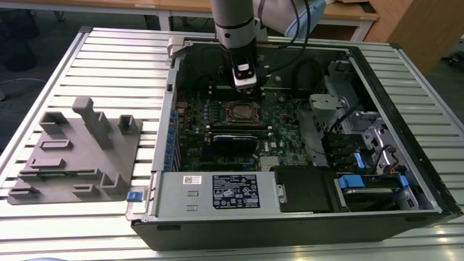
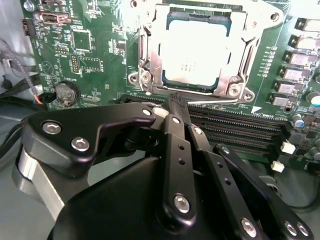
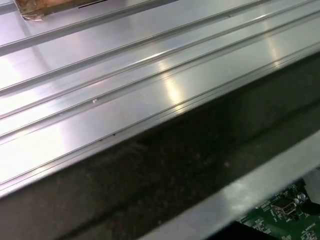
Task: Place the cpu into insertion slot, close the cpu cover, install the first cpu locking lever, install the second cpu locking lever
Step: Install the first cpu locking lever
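Gripper point(image 2: 173, 99) fully closed, nothing held, tips at near edge of cpu cover point(image 2: 248, 52); cpu point(image 2: 196, 52) seated just ahead. Probably lever step: press straight, slowly.

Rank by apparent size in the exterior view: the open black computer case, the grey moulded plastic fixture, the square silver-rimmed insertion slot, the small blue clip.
Largest to smallest:
open black computer case
grey moulded plastic fixture
square silver-rimmed insertion slot
small blue clip
No near ties.
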Available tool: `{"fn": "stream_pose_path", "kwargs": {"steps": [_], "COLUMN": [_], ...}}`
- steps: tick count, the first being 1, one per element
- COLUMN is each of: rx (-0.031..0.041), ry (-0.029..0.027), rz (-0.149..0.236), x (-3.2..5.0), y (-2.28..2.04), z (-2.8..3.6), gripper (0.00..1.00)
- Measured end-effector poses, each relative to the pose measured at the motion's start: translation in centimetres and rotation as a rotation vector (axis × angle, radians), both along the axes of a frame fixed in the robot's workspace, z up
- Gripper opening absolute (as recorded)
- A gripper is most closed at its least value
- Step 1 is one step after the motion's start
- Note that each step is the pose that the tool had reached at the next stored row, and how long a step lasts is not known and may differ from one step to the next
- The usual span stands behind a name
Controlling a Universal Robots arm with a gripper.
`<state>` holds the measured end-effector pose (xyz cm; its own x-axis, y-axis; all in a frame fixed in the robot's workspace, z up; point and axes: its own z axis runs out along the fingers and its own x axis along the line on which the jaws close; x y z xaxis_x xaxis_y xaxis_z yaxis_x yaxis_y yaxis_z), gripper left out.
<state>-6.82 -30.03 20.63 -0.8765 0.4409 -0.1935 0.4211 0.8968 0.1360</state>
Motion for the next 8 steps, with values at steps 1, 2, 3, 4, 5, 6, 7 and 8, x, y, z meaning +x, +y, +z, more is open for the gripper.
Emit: {"fn": "stream_pose_path", "kwargs": {"steps": [1,2,3,4,5,6,7,8], "rx": [0.0,0.0001,0.0,0.0001,0.0001,0.0001,0.0003,0.001], "ry": [0.0,0.0,0.0001,-0.0001,0.0,0.0,0.0,0.0], "rz": [0.0,0.0,0.0,0.0,0.0,0.0,0.0,0.0], "x": [0.0,0.0,0.0,0.0,0.0,0.0,0.0,0.0], "y": [0.0,0.0,0.0,0.0,0.0,0.0,0.0,0.0], "z": [0.17,0.33,0.42,0.42,0.42,0.41,0.4,0.39], "gripper": [0.11,0.11,0.11,0.11,0.11,0.11,0.11,0.11]}}
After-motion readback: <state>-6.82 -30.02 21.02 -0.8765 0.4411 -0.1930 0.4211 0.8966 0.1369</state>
